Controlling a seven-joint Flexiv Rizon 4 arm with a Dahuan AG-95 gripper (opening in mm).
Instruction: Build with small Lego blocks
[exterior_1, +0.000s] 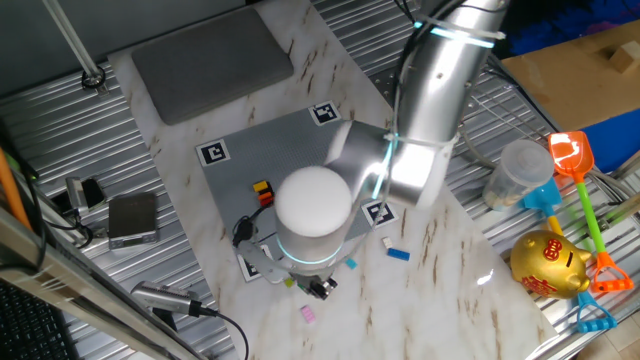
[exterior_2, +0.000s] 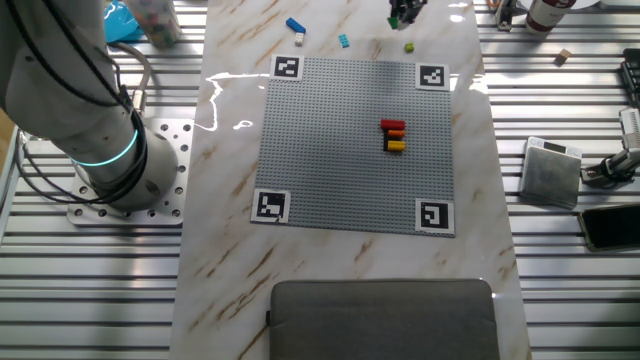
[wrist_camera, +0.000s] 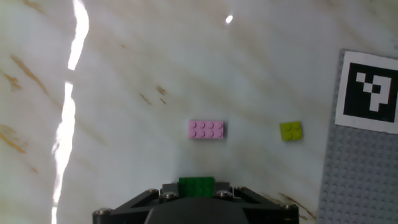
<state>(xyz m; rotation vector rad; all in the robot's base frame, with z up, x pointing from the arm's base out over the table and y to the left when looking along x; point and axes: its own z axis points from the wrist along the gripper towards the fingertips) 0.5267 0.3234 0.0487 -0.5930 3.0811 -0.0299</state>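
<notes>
A green brick (wrist_camera: 196, 185) sits clamped at the tip of the end effector (wrist_camera: 196, 194), above the table (wrist_camera: 143, 68); a pink brick (wrist_camera: 206, 129) lies on the marble just ahead of it, a yellow-green one (wrist_camera: 291, 130) beside the grey plate (wrist_camera: 360, 180). Only the other fixed view shows the red-orange-yellow stack (exterior_2: 394, 135) on the plate clearly, plus a blue brick (exterior_2: 295, 26) and a light blue one (exterior_2: 344, 41) beyond it.

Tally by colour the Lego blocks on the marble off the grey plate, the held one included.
blue block: 1
light blue block: 1
pink block: 1
yellow-green block: 1
green block, held in the gripper: 1
white block: 1
Total: 6
</notes>
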